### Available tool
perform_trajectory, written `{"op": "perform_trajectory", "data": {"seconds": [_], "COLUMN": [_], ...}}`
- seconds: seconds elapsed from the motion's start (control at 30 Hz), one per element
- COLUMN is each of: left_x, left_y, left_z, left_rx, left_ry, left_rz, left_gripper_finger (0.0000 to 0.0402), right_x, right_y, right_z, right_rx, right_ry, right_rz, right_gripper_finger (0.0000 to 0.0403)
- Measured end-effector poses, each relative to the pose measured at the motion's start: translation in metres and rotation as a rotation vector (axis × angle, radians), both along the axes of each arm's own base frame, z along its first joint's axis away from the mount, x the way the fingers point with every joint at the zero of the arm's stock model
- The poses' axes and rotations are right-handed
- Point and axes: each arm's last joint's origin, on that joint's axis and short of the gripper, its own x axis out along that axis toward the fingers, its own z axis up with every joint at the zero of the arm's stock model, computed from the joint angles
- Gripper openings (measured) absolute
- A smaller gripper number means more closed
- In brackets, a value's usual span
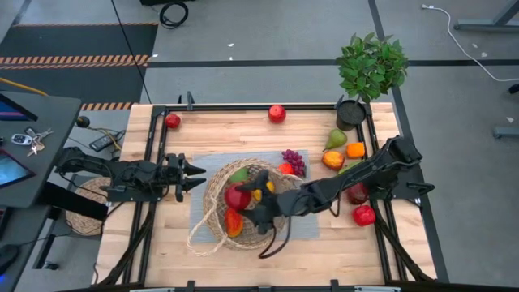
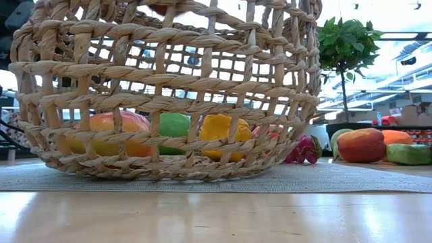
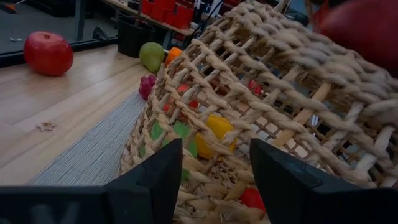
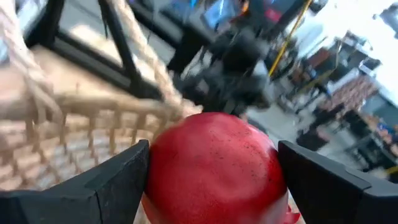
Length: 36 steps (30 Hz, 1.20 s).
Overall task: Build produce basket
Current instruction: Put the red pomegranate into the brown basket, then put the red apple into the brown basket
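Note:
The tan wicker basket [image 1: 235, 212] sits on a grey mat [image 1: 304, 223] at mid-table, its looping handles trailing toward the near edge. Inside it lie a mango [image 2: 108, 131], a green fruit [image 2: 174, 125] and a yellow pepper [image 2: 219, 131]. My right gripper [image 1: 247, 203] reaches in from the right and is shut on a red apple [image 1: 237, 195] above the basket's opening. My left gripper [image 1: 197, 178] is open beside the basket's left wall [image 3: 205, 124]; whether it touches the wicker I cannot tell. Grapes [image 1: 293, 161], a pear [image 1: 335, 139] and more apples lie around. My right gripper pinches the red apple [image 4: 214, 168] between its two fingers [image 4: 118, 180], one on each side of its round body. The arm comes from the table's right, slanting down over the basket's rim. The apple is lifted clear, above the fruit inside the basket.
Loose produce lies right of the basket: mango [image 1: 332, 160], orange [image 1: 355, 150], a dark red apple [image 1: 358, 193] and a red one [image 1: 364, 215]. Two red apples [image 1: 277, 113] [image 1: 173, 121] sit by the far edge. A potted plant [image 1: 369, 73] stands at the far right corner.

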Motion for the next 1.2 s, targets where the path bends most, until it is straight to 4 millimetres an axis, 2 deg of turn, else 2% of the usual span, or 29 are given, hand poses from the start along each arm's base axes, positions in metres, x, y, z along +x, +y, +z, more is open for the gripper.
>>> {"op": "perform_trajectory", "data": {"seconds": [0.2,0.37,0.5,0.67,0.87,0.93,1.07,1.2], "left_x": [0.001,0.001,0.001,0.001,0.001,0.001,0.001,0.001], "left_y": [0.000,0.000,0.000,0.000,0.000,0.000,0.000,0.000], "left_z": [-0.001,-0.002,-0.002,-0.002,-0.002,-0.002,-0.002,-0.002], "left_rx": [0.004,0.005,0.005,0.005,0.005,0.005,0.005,0.005], "left_ry": [0.014,0.019,0.018,0.019,0.019,0.019,0.019,0.019], "left_rz": [0.000,0.001,0.000,0.000,0.000,0.000,0.000,0.000], "left_gripper_finger": [0.0196,0.0198,0.0194,0.0195,0.0195,0.0193,0.0195,0.0197], "right_x": [0.020,0.032,0.032,0.032,0.032,0.032,0.034,0.036], "right_y": [-0.005,-0.008,-0.008,-0.012,-0.023,-0.025,-0.023,-0.019], "right_z": [-0.013,-0.031,-0.041,-0.041,-0.046,-0.047,-0.038,-0.007], "right_rx": [0.026,0.049,0.073,0.177,0.344,0.362,0.312,0.277], "right_ry": [0.141,0.262,0.325,0.323,0.368,0.377,0.362,0.296], "right_rz": [-0.063,-0.066,-0.072,-0.115,-0.166,-0.182,-0.159,-0.159], "right_gripper_finger": [0.0348,0.0348,0.0348,0.0352,0.0392,0.0395,0.0395,0.0399]}}
